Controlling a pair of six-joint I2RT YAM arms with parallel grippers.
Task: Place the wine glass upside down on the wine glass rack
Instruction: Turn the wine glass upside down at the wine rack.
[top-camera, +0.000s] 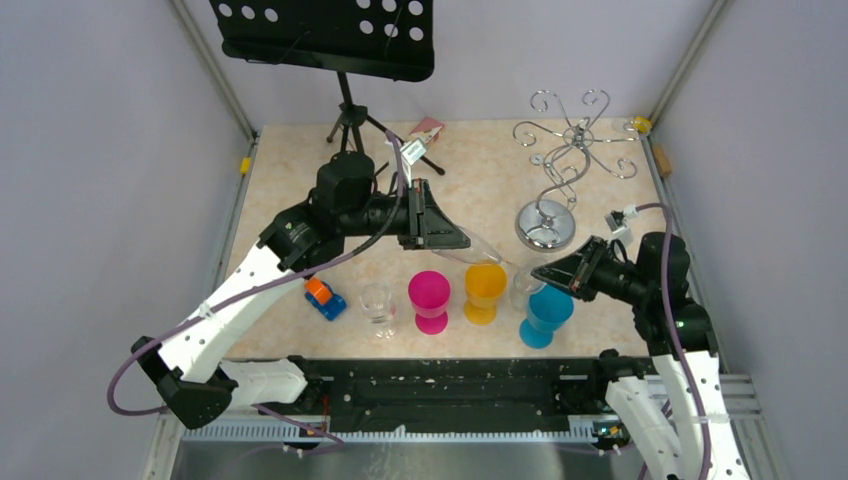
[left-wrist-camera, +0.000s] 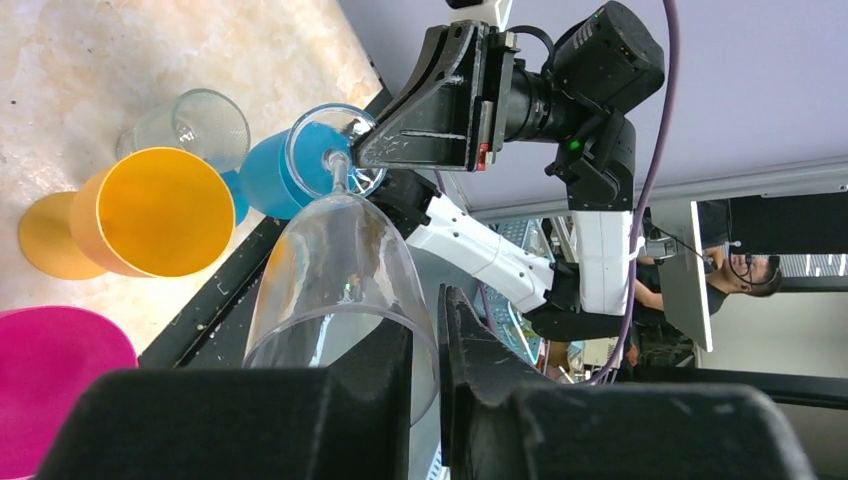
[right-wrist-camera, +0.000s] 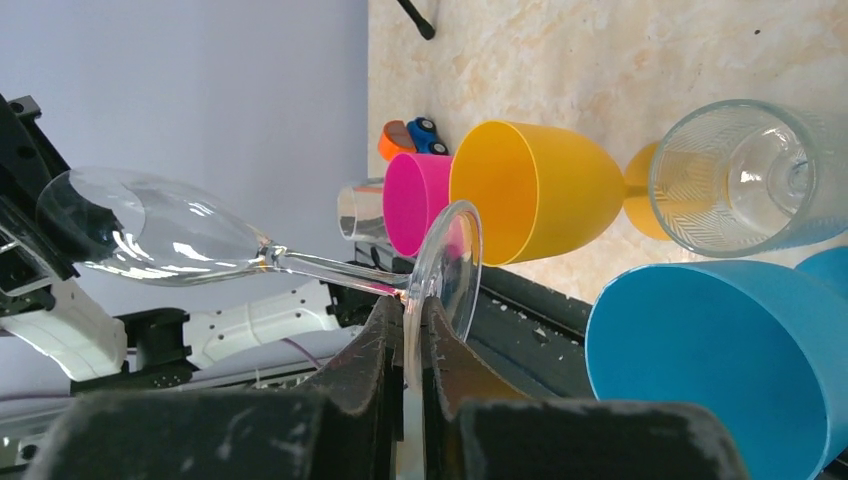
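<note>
Right wrist view: the right gripper's (right-wrist-camera: 412, 305) jaws pinch the flat round foot of the clear, smooth wine glass (right-wrist-camera: 150, 235), and the left gripper (left-wrist-camera: 425, 320) is clamped on the bowl's thin rim. The glass hangs tilted, near-left of the chrome wire wine glass rack's (top-camera: 546, 224) mirror-like base, above the matte plastic yellow goblet (right-wrist-camera: 530, 190), pink goblet (right-wrist-camera: 420, 200) and blue goblet (right-wrist-camera: 700, 370).

Your row: pink goblet (top-camera: 431, 296), yellow goblet (top-camera: 485, 289), blue goblet (top-camera: 546, 314)
Its left: tumbler (top-camera: 378, 305), toy car (top-camera: 323, 298)
Back: music stand (top-camera: 320, 40)
</note>
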